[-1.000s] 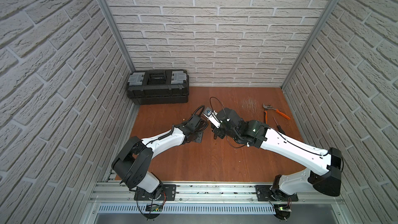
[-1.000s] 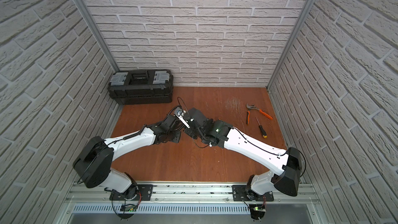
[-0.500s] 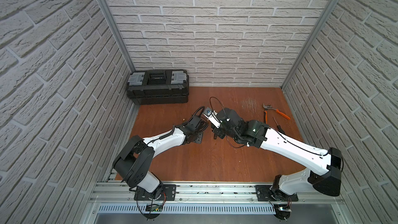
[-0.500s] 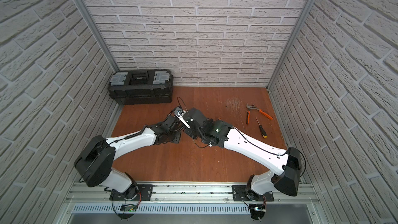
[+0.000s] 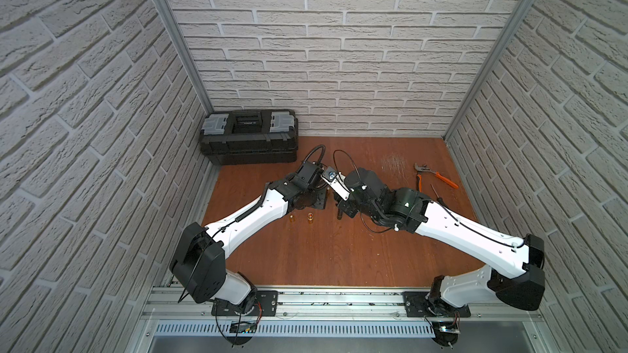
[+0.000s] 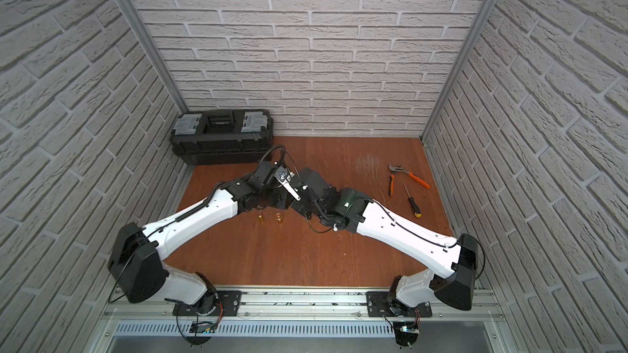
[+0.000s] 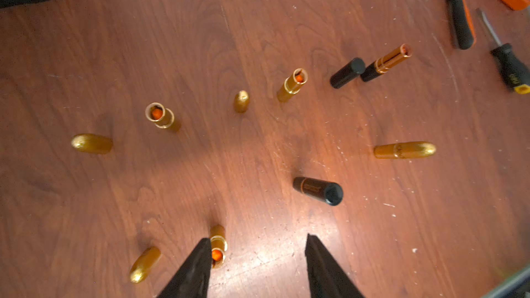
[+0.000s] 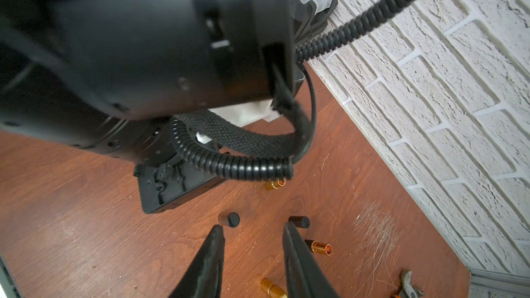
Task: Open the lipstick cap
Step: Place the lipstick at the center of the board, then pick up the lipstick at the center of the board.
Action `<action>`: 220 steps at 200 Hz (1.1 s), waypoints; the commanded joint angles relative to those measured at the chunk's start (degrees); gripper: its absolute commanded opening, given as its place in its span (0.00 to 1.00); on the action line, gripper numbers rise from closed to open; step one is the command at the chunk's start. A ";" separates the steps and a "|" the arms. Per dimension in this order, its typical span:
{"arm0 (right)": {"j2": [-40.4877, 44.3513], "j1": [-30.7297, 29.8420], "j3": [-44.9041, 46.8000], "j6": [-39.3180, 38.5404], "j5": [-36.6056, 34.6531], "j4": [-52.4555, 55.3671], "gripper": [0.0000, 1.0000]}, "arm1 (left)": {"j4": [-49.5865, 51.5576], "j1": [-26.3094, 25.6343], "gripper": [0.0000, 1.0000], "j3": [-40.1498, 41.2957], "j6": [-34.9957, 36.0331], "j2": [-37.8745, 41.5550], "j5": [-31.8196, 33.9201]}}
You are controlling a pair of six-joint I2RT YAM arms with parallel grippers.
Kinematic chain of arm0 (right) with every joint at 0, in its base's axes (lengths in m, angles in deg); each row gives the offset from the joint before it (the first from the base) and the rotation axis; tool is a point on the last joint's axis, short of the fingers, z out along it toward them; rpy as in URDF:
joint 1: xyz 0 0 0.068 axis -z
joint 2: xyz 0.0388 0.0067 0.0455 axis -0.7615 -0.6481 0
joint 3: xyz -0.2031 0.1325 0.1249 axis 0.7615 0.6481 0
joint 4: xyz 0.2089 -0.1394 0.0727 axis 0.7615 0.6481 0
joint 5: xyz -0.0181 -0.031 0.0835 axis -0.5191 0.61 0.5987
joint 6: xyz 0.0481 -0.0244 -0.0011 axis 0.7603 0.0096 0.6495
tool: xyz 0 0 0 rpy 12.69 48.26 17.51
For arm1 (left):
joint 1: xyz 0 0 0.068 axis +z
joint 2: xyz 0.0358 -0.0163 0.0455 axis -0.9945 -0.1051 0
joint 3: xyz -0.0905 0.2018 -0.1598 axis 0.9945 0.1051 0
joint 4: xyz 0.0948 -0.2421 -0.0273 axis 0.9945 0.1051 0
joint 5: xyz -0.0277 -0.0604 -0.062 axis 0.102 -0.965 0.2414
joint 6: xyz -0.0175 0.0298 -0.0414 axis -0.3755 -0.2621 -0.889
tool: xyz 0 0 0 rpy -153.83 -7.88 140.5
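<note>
The left gripper is open and holds nothing. An open gold lipstick stands just beside one of its fingers. A gold cap lies near it on the wooden floor. A bit further off, a black lipstick stands with its cap on. The right gripper is open too, with nothing in it. Further away lie orange pliers. A black toolbox sits by the back wall.

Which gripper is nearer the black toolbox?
Left. The left gripper hangs closer to the toolbox; the right gripper sits farther off, with the left arm's wrist between it and the toolbox.
</note>
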 commanded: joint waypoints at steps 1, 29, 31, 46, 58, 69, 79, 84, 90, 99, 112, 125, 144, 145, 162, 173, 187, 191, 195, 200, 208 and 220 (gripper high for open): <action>4.43 -0.49 -2.28 -0.88 -2.37 1.19 0.36 | 2.40 -0.87 0.55 -2.98 2.06 -4.88 -4.10; 7.96 -0.55 -2.62 -1.92 -4.15 3.06 0.37 | 5.00 -2.63 0.54 -9.68 4.27 -11.42 -4.79; 8.25 -0.55 -2.65 -1.82 -4.05 3.23 0.37 | 5.22 -2.75 0.54 -10.25 4.41 -11.79 -4.88; 9.95 -0.53 -2.07 -1.22 -4.18 3.75 0.37 | 7.22 -3.76 0.53 -13.84 5.64 -15.46 -5.24; 11.24 -0.51 -1.07 -0.78 -4.60 3.77 0.37 | 8.89 -4.76 0.53 -16.65 6.48 -18.09 -5.27; 12.09 -0.55 0.13 -0.47 -5.24 3.44 0.37 | 10.10 -5.65 0.53 -18.78 7.14 -20.12 -4.83; 12.48 -0.55 0.95 -0.08 -5.47 3.35 0.37 | 11.07 -6.36 0.53 -20.18 7.40 -21.64 -4.14; 12.48 -0.54 1.41 0.09 -5.58 3.29 0.38 | 11.44 -6.67 0.53 -20.83 7.45 -22.36 -3.97; 12.48 -0.55 1.73 0.31 -5.61 3.26 0.37 | 11.77 -6.98 0.53 -21.35 7.50 -22.97 -3.68; 12.30 -0.53 2.06 0.58 -5.69 3.34 0.37 | 11.99 -7.37 0.53 -21.87 7.61 -23.73 -3.25; 12.14 -0.48 2.39 0.84 -5.70 3.30 0.37 | 12.21 -7.76 0.53 -22.29 7.64 -24.43 -2.75; 12.17 -0.54 2.91 0.82 -5.53 2.80 0.37 | 12.93 -7.89 0.53 -22.78 7.75 -25.23 -1.84; 12.12 -0.50 3.31 0.69 -5.39 2.16 0.37 | 13.16 -7.83 0.53 -23.06 7.88 -26.00 -1.73; 12.06 -0.53 3.36 0.68 -5.41 2.14 0.37 | 13.20 -7.83 0.53 -23.07 7.91 -26.07 -1.68; 11.87 -0.52 3.49 0.69 -5.37 1.94 0.37 | 13.73 -7.89 0.53 -23.43 7.92 -27.12 -1.60; 11.70 -0.54 3.66 0.67 -5.27 1.83 0.37 | 13.78 -7.93 0.53 -23.57 7.85 -27.55 -1.59; 11.58 -0.53 4.04 0.88 -5.31 1.56 0.37 | 14.01 -7.99 0.52 -23.87 7.87 -27.88 -1.49; 11.57 -0.55 4.02 0.92 -5.30 1.54 0.37 | 14.15 -7.91 0.51 -23.89 7.85 -27.99 -1.46; 11.57 -0.55 4.06 0.92 -5.22 1.59 0.37 | 14.25 -7.90 0.50 -23.95 7.81 -28.07 -1.38; 11.57 -0.55 4.11 0.99 -5.29 1.51 0.37 | 14.28 -7.97 0.49 -24.11 7.85 -28.21 -1.32; 11.63 -0.53 4.32 0.94 -5.26 1.41 0.37 | 14.39 -7.92 0.48 -24.12 7.91 -28.24 -1.24; 11.60 -0.52 4.42 0.86 -5.27 1.32 0.37 | 14.46 -7.91 0.46 -24.16 7.86 -28.38 -1.23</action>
